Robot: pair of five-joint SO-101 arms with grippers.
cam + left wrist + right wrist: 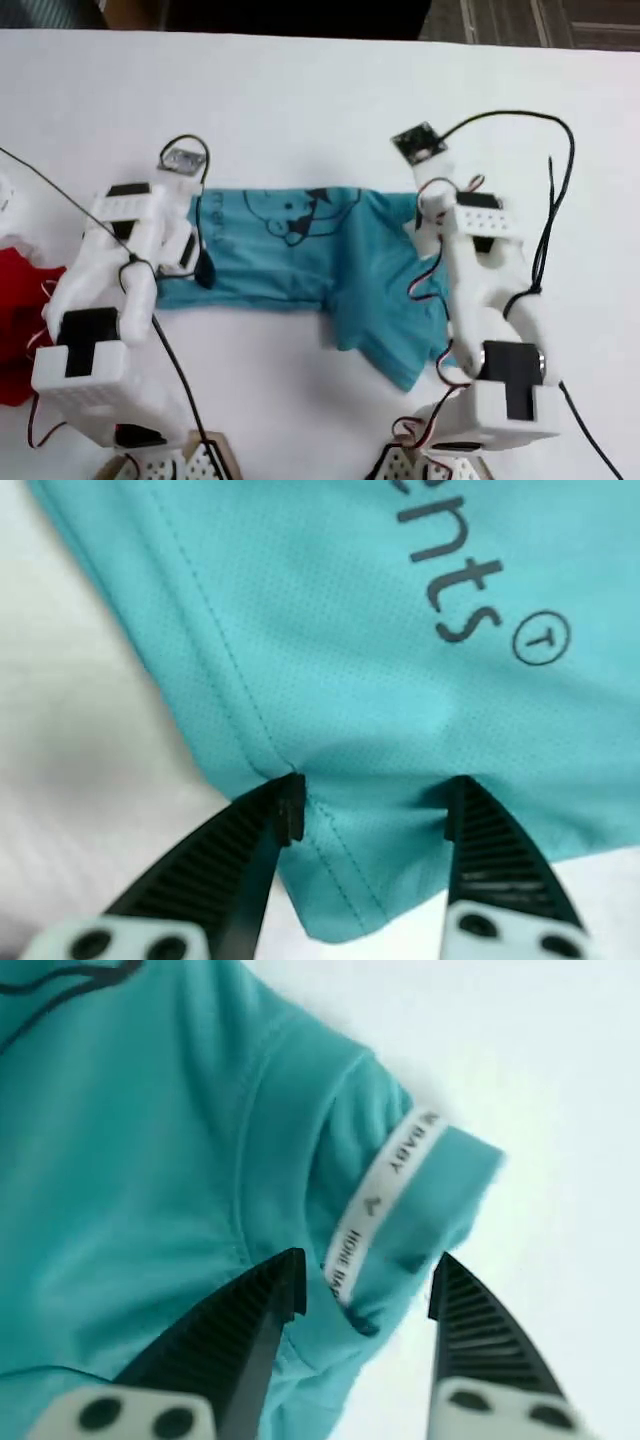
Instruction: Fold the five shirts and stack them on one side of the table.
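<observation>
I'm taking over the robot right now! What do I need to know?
Left hand: open, astride the teal shirt's hem near a corner.
Right hand: open, astride its collar by the label tape.
Teal shirt lies folded in half lengthwise on the table between both hands; a red cloth is bunched at the table's edge on the left hand's side.
Done: no shirt fully folded yet.
Left: grip, finish folding the teal shirt, stack it, then the rest.
</observation>
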